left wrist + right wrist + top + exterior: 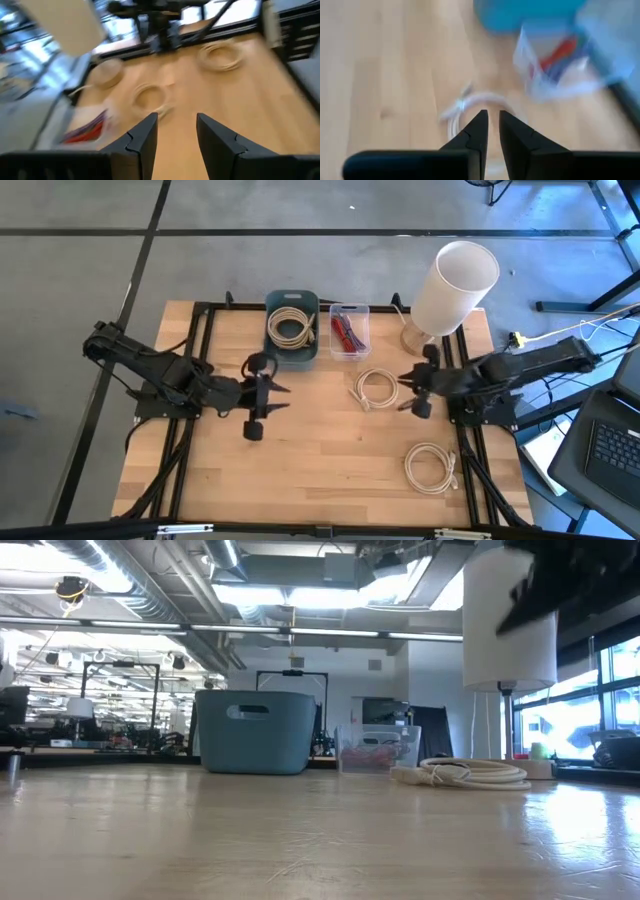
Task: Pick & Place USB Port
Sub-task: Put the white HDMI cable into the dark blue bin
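Two cream cables lie coiled on the wooden table: one near the middle (375, 388), also in the right wrist view (470, 102), and one toward the near right corner (430, 467). A third coil rests inside the teal bin (292, 328). My right gripper (402, 391) hovers just right of the middle coil and points left at it, its fingers a narrow gap apart (493, 117). My left gripper (285, 397) is open over the table's centre-left and points right (177, 122). No USB port can be made out.
A clear box with red items (349, 330) stands beside the teal bin at the far edge. A white lamp (455, 288) stands at the far right corner on a wooden base. Bare wood lies between the grippers and along the near edge. A laptop (610, 445) sits off the table's right.
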### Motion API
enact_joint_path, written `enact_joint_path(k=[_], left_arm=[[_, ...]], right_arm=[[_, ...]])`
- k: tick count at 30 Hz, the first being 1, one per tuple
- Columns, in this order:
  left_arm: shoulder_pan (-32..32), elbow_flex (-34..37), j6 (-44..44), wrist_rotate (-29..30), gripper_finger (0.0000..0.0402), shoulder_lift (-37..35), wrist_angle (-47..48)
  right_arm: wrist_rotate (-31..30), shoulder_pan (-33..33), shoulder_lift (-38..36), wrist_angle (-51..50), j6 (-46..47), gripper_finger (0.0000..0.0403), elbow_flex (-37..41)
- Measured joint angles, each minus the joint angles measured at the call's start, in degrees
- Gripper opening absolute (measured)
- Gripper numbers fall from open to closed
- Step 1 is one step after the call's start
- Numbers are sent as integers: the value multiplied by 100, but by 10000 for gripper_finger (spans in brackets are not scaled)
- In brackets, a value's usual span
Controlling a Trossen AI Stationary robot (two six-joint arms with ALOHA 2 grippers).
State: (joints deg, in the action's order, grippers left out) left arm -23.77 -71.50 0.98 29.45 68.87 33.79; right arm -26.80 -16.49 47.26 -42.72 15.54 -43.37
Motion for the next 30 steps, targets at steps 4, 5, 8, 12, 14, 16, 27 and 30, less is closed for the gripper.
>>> enact_joint_path(k=[4, 5, 8, 12, 14, 16, 27, 30], left_arm=[[7, 0, 353, 784, 129, 41, 495], [27, 0, 451, 917, 129, 45, 599], [94, 0, 697, 1115, 129, 49, 918], [276, 0, 832, 1158, 129, 51, 1194], [361, 0, 834, 1156, 129, 49, 1261], [441, 0, 834, 1151, 129, 49, 1328], [801, 0, 834, 1057, 129, 49, 1515], [890, 0, 834, 934, 129, 49, 1603]], right_arm=[[286, 454, 559, -402, 603, 51, 65], [287, 562, 702, -396, 675, 51, 65], [305, 952, 1147, -328, 877, 51, 65], [789, 1614, 1767, -344, 1484, 51, 65], [1074, 1890, 2058, -361, 1586, 51, 68], [1227, 2088, 2323, -352, 1667, 51, 68], [1496, 2391, 3391, -47, 1805, 63, 68], [1658, 2393, 3570, 30, 1702, 95, 64]])
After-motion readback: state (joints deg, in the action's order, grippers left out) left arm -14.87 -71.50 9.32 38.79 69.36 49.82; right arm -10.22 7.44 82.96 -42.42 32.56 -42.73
